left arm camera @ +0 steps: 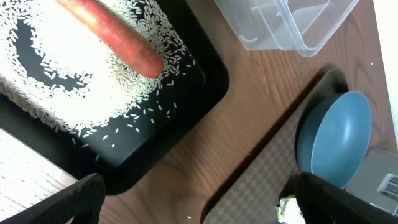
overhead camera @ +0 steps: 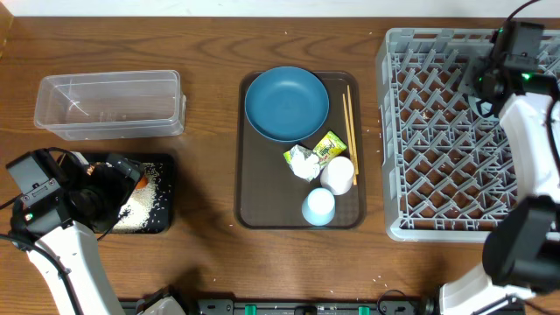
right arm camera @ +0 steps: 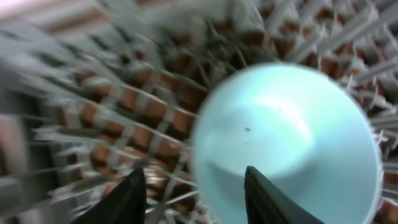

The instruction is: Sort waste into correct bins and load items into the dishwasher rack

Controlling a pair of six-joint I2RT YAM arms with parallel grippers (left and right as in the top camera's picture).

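L jaws wide, empty, over black tray (left arm camera: 209, 78) w/ rice (left arm camera: 59, 46) & carrot (left arm camera: 118, 38), near left. R jaws half-parted astride pale blue bowl (right arm camera: 292, 137) rim in dishwasher rack (overhead camera: 437, 157), far right.

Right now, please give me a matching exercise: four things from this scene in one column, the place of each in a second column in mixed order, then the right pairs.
Things:
1. orange carrot
2. dark blue round plate
3. clear plastic rectangular tub
4. pale blue bowl

Places:
A. on the brown serving tray
B. over the grey plastic dishwasher rack
C. directly on the wooden table
D. on white rice grains in the black shallow tray

Pairs: 1-D, 2-A, 3-C, 4-B.
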